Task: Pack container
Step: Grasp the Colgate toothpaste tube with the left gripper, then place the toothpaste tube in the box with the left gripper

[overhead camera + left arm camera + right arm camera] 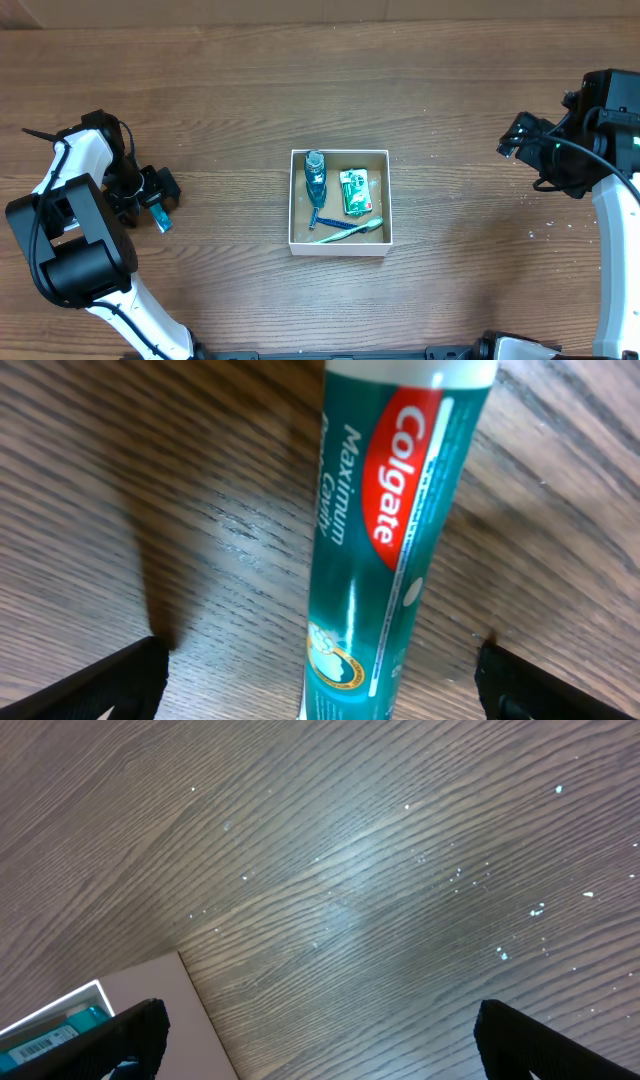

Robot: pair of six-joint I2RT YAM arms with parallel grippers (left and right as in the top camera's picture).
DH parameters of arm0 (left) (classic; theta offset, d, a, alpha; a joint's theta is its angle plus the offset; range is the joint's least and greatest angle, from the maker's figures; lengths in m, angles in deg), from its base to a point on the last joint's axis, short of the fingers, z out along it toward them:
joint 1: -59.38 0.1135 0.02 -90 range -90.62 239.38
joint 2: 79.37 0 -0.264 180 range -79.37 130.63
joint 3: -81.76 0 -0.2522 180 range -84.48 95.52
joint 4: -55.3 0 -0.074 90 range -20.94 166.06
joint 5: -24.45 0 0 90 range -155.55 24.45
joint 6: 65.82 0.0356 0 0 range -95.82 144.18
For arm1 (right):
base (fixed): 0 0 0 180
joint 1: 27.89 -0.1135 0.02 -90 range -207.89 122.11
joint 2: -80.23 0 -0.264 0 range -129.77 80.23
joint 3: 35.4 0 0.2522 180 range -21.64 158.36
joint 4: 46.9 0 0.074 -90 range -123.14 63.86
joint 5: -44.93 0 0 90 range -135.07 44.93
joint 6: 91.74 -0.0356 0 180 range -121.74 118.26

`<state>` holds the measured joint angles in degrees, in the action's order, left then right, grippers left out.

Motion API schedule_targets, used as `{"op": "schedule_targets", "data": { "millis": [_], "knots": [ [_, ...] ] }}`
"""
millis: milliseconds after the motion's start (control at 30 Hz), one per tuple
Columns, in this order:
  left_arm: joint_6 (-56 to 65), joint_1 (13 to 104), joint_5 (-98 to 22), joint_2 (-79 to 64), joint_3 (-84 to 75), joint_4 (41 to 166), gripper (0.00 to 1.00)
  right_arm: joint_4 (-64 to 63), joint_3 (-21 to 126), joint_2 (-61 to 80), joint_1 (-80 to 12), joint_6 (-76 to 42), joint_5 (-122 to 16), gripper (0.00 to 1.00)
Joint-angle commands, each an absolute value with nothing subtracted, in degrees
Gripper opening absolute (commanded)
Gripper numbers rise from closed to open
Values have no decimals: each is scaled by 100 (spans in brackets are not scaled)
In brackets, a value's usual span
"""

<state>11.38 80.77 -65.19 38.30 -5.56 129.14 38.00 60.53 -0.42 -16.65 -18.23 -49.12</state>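
Observation:
The container (339, 246), a small square white-walled box with a brown floor, sits at the table's middle. It holds a teal bottle (316, 176), a green packet (354, 192), a blue razor (323, 220) and a green toothbrush (350, 231). A teal and red Colgate toothpaste tube (385, 530) lies on the table at the left (162, 217). My left gripper (150, 193) is open over it, one finger on each side of the tube, apart from it (320, 682). My right gripper (516, 138) is open and empty above bare table at the far right (320, 1032).
The table is dark wood grain with small white specks near the right arm (500, 952). The container's corner (60, 1000) shows at the lower left of the right wrist view. The left arm's base (75, 250) stands at the left front.

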Motion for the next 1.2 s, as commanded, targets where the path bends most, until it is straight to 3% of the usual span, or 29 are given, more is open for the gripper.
{"op": "schedule_targets", "data": {
  "millis": [0,33,100,133,200,433,600,733,800,933,1067,1167],
  "knots": [
    [1261,8057,-6549,4063,-600,12883,77,3769,6068,-26,-1667,-1801,-4906,100],
    [1263,8057,-6552,4063,-598,12879,55,3769,6068,-26,-1667,-1801,-4906,100],
    [1263,8057,-6552,4063,-582,12872,37,3769,6068,-26,-1667,-1801,-4903,100],
    [1263,8057,-6552,4063,-574,12863,36,3769,6068,-26,-1667,-1801,-4906,100],
    [1265,8057,-6552,4061,-539,12870,15,3769,6068,-26,-1667,-1801,-4906,100],
    [1213,8007,-6569,3838,185,13657,6,3767,6068,-26,-1667,-1801,-4903,100],
    [1241,7286,-6565,1972,467,13895,4,3752,6068,-26,-1667,-1801,-4903,100],
    [1871,5858,-6569,577,467,13771,4,3693,6068,-26,-1667,-1801,-4903,100],
    [2531,4617,-6569,138,467,13694,4,3677,6068,-26,-1667,-1801,-4903,100],
    [3814,2735,-6571,221,445,13600,4,3616,5970,-26,-1667,-1804,-4908,100],
    [4246,1806,-6571,933,441,13480,4,3594,5915,-57,-1667,-1804,-4908,100],
    [4238,1664,-6427,1644,438,13530,4,3592,5915,-59,-1667,-1804,-4908,100]
  ]
}}
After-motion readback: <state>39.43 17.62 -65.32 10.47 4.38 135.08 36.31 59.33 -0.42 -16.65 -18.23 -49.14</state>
